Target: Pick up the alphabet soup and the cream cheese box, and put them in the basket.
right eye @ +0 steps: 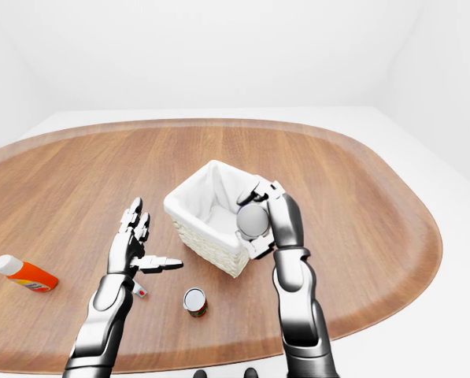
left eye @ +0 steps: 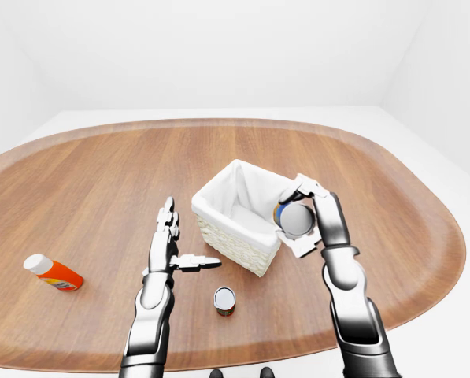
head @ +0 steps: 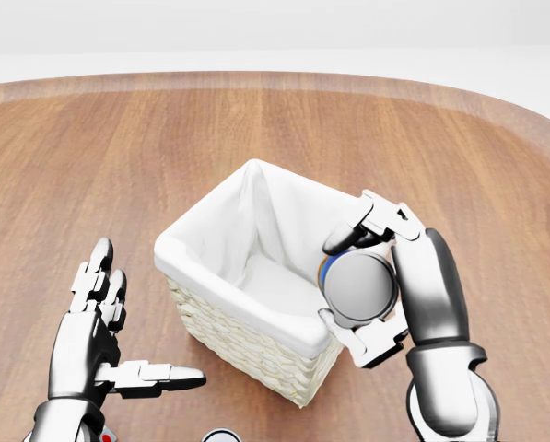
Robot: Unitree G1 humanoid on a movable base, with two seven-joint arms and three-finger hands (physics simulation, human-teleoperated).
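Note:
My right hand (head: 353,293) is shut on the alphabet soup can (head: 362,284), whose silver end faces the head view. It holds the can above the right rim of the basket (head: 201,221), a wicker box with a white cloth liner and nothing showing inside. To the left of the basket my left hand (head: 146,313) hovers open over the table, holding nothing. In the right-eye view a small red and white thing (right eye: 141,292) lies just below that hand; I cannot tell whether it is the cream cheese box.
A second small can (left eye: 225,300) stands on the wooden oval table (left eye: 101,173) below the basket. An orange bottle with a white cap (left eye: 53,273) lies far left. The table edge curves close at the bottom of the eye views.

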